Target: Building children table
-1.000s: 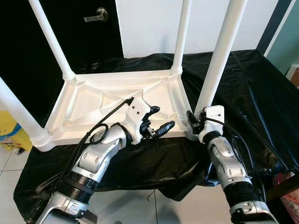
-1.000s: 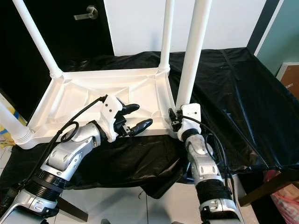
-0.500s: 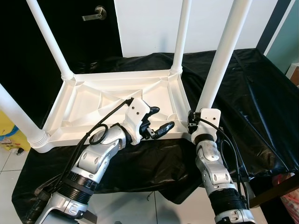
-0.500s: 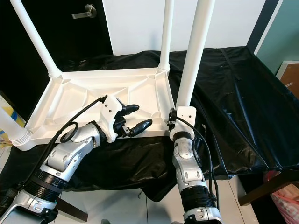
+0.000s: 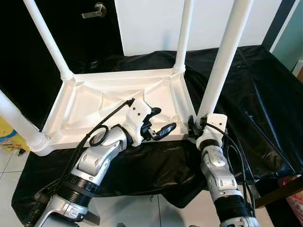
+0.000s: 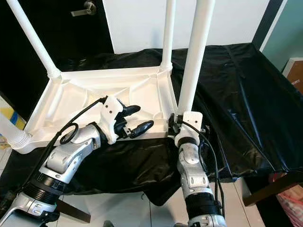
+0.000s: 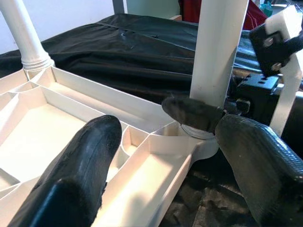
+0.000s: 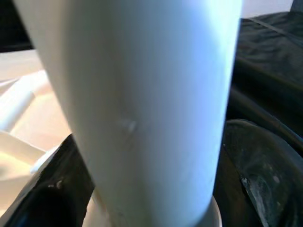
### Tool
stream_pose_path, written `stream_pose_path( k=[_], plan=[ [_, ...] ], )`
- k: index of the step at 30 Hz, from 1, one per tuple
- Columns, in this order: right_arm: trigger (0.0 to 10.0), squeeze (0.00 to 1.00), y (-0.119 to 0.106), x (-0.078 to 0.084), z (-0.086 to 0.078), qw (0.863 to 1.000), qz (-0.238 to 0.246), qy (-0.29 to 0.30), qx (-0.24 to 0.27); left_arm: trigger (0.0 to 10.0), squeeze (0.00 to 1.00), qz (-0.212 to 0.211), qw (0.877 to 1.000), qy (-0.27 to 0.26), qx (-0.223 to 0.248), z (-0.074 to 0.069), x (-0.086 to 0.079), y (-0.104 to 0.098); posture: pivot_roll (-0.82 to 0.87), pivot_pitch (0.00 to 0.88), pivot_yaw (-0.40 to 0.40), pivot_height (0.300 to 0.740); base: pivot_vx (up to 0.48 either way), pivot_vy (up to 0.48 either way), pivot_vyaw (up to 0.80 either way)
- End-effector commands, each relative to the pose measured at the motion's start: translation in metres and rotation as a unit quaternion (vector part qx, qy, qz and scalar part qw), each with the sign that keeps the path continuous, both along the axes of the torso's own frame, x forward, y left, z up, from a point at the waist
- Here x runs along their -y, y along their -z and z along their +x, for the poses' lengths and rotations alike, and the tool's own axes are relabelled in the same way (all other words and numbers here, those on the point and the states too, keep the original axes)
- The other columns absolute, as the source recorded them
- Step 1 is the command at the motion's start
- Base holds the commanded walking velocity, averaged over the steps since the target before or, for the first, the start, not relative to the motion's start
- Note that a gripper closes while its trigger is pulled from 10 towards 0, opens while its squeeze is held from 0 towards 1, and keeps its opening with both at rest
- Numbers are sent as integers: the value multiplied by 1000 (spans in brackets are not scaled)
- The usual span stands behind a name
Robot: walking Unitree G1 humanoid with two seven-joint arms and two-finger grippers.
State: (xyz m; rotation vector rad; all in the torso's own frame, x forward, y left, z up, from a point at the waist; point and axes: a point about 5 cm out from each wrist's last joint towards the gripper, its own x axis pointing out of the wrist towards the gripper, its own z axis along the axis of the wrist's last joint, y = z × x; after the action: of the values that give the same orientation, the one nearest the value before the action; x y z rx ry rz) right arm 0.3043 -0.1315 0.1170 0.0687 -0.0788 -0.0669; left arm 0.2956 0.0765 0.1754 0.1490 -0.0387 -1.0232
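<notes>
A white plastic children's table [image 5: 94,104] lies upside down on a black-covered surface, with four white legs pointing up. My right gripper [image 5: 198,125] is at the foot of the near right leg [image 5: 222,61]. In the right wrist view that leg [image 8: 142,104] sits loosely between the two black fingers [image 8: 258,182], so the gripper is open around it. My left gripper [image 5: 163,119] hovers open over the table's near rim, just left of that leg, holding nothing. In the left wrist view its fingers [image 7: 71,189] frame the leg's socket.
The black sheet [image 5: 265,94] drapes over the support and hangs off the front edge. The other three legs [image 5: 47,40] [image 5: 183,33] [image 5: 19,120] stand tall around the work area. A dark door with a handle [image 5: 98,8] is behind, and a yellow object [image 5: 5,135] sits on the floor at left.
My right forearm has swung leftward under the near right leg while its gripper stayed at the leg's foot. The left gripper has held its place.
</notes>
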Motion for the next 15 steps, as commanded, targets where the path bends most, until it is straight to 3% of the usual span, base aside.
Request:
stream_pose_path(
  k=[1, 2, 4, 8, 15],
  plan=[
    [10000, 1000, -2, 2, -2, 1000, 4, -5, 8, 10000, 0, 4, 999, 36, -8, -5, -1, 1, -72, 48, 31, 740, 0, 0, 0],
    [10000, 0, -3, 10, -5, 999, -2, -36, 17, 10000, 0, 1, 999, 36, -10, -5, 0, 1, -79, 55, 25, 740, 0, 0, 0],
    [10000, 0, -3, 10, -5, 999, -2, -36, 17, 10000, 0, 1, 999, 36, -10, -5, 0, 1, -79, 55, 25, 740, 0, 0, 0],
    [10000, 0, -8, 39, -5, 984, -49, -171, 24, 10000, 0, -3, 999, 34, -13, -5, 1, 2, -85, 54, 20, 740, 0, 0, 0],
    [10000, 0, -11, 43, 3, 962, -68, -265, 3, 10000, 0, 0, 999, 46, -16, -7, 3, 3, -87, 47, 22, 740, 0, 0, 0]
  ],
)
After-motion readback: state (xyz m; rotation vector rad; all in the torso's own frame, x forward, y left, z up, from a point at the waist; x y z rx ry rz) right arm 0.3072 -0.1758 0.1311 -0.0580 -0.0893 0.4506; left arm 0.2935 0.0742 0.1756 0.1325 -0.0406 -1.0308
